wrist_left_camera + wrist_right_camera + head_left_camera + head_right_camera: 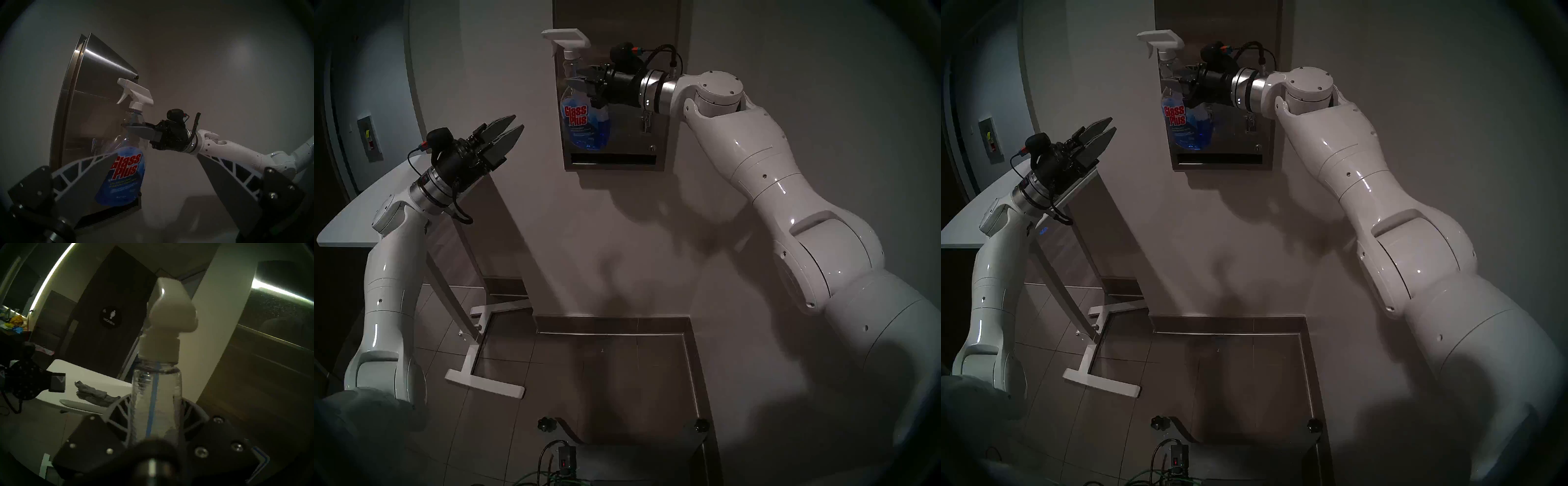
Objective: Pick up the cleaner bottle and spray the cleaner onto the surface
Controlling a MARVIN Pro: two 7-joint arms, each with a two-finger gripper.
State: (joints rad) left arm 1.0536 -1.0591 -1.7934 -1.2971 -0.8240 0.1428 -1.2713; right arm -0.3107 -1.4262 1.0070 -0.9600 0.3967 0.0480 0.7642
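- In front of the surface, held clear of the desk: the cleaner bottle, upright, clenched at its narrow clear neck by the right tool.
- Seen from the right wrist: both fingers pressed on the neck below the white collar, blue dip tube running down inside.
- Lower body filled with the cleaner, blue, roughly to label height; upper part clear. Likely bottom-heavy, so prone to swing below a neck grip.
- Thin clear plastic, probably smooth and a little yielding; neck likely the stiffest hold, with the collar as a stop against slipping down.
- White trigger hanging free beneath the nozzle, untouched; nozzle aimed toward the view's left in the head view, across the steel rather than squarely into it, as far as can be judged.
- Left tool released, fingers spread, grasping nothing, raised above the desk's near right corner, well apart from the bottle.
- Grey rag lying near the desk's edge.
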